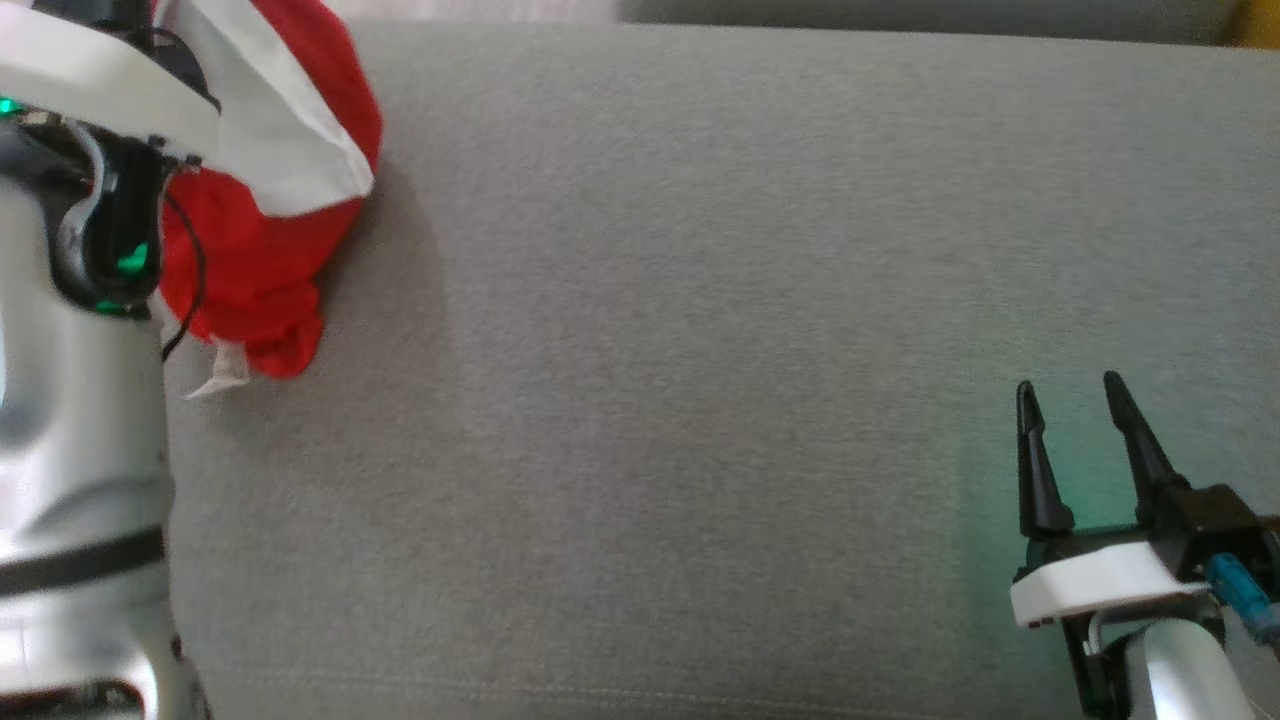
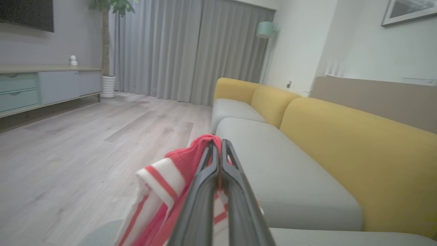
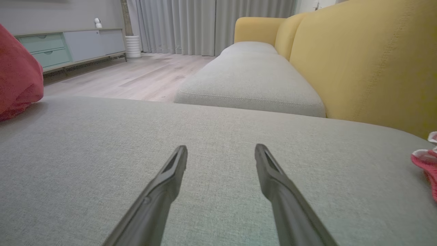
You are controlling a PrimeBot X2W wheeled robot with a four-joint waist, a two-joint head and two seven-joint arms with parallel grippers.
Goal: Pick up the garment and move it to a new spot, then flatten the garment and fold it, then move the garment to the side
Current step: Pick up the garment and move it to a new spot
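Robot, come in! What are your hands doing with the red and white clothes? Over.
Left gripper shut on the red-and-white striped fabric garment, bunched at left of the grey sofa cushion. Right gripper open, empty, over the cushion. Nothing seen blocking.

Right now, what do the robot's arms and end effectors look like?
Both the right end effector and left end effector have two long, tapering dark fingers. The right has a black base, a white band and a blue connector. The left forearm is silver with a black band, green lights, a black cable.
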